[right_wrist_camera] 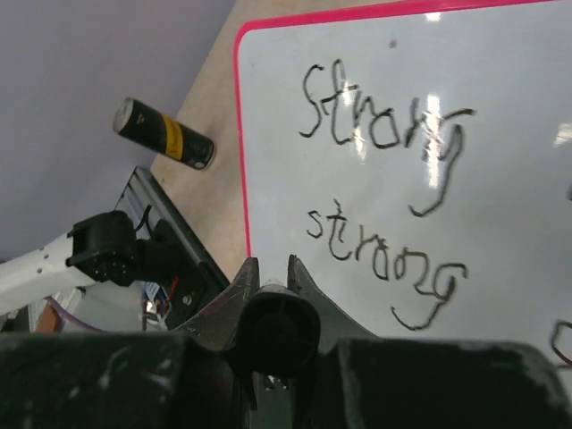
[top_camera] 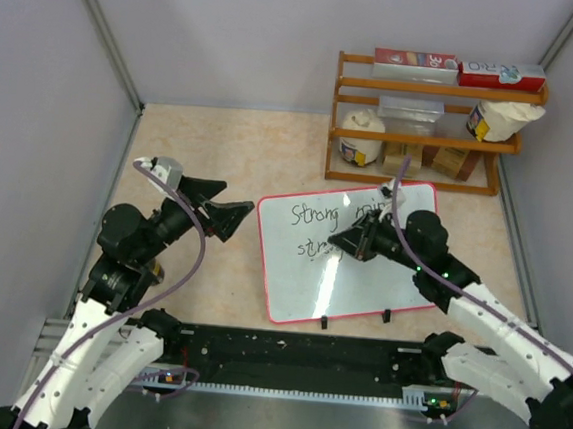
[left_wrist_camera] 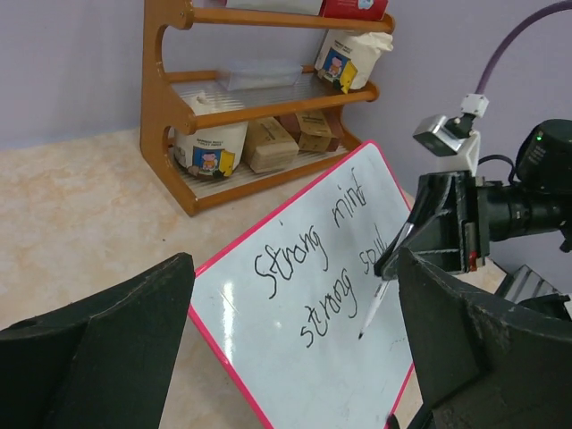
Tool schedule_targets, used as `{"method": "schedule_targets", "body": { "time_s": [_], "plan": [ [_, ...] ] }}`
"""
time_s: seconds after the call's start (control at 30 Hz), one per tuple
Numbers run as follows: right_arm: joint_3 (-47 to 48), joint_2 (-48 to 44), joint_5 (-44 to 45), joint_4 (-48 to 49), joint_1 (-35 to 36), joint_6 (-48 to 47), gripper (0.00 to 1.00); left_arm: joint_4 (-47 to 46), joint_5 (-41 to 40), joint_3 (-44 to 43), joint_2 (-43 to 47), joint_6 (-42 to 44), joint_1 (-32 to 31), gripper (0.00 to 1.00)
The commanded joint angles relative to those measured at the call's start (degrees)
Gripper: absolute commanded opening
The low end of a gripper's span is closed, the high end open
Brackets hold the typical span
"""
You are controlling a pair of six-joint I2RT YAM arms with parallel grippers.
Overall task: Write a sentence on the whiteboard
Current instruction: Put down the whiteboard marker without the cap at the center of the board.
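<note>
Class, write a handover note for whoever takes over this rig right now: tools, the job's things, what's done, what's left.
Left tool: open, empty, left of the whiteboard.
Right tool: shut on the pen, over the board.
Done: the sentence reads "Strong mind strong soul", with the last word partly hidden behind the right tool.
Left: check the last word, then probably lift the pen away.

top external: high on the near side, looking down over the whole beige counter (top_camera: 222, 149). left wrist: low, near, facing rightward across the glossy white red-framed whiteboard (left_wrist_camera: 295, 299) to the wooden shelf rack (left_wrist_camera: 170, 116). right wrist: close above the black handwritten sentence (right_wrist_camera: 384, 206). all three share that whiteboard.
</note>
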State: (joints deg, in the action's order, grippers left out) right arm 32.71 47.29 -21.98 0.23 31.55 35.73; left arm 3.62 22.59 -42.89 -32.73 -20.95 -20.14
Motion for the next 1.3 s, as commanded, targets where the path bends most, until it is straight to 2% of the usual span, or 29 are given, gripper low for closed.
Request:
{"method": "schedule_targets", "body": {
  "time_s": [0.0,0.17,0.3,0.47,0.67,0.77,0.93,0.97,1.0,1.1,1.27],
  "plan": [
    [7.45,8.15,0.71,9.61,8.34,-0.13,0.0,-0.71,0.0,-3.16,0.56,-1.54,0.19,0.97],
    [16.04,21.93,-0.52,10.84,17.82,-2.24,0.0,-1.68,0.88,-5.35,1.09,-2.87,0.19,0.97],
    [22.21,31.27,-2.37,11.02,22.31,-2.15,0.0,-1.51,0.79,-6.85,1.97,-2.87,0.19,0.97],
    [29.33,43.38,-6.23,13.22,25.4,0.57,0.0,-1.16,0.53,-7.64,4.16,-3.48,0.19,0.97],
    [35.05,49.83,-5.98,12.43,26.28,1.72,0.0,0.51,-0.18,-8.08,5.66,-3.13,0.19,0.97],
    [39.26,52.02,-5.36,7.61,26.46,0.23,0.09,1.56,-0.53,-8.17,6.36,-2.69,0.19,0.97],
    [42.79,53.96,-4.22,3.38,26.37,-0.48,0.33,3.14,-1.14,-8.61,7.5,-2.17,0.19,0.98],
    [42.88,54.05,-3.87,2.5,26.37,-0.48,0.39,3.5,-1.4,-8.7,7.59,-2.08,0.19,0.98],
    [42.96,53.96,-3.43,2.06,26.37,-0.66,0.5,3.76,-1.58,-8.78,7.68,-2.08,0.19,0.98],
    [42.88,53.35,-1.76,1.0,26.28,-0.92,0.61,4.12,-1.58,-8.52,7.94,-2.08,0.19,0.98],
    [42.26,51.16,1.23,0.12,26.19,-1.1,0.68,4.47,-1.5,-8.26,7.86,-2.08,0.19,0.98]
  ]
}}
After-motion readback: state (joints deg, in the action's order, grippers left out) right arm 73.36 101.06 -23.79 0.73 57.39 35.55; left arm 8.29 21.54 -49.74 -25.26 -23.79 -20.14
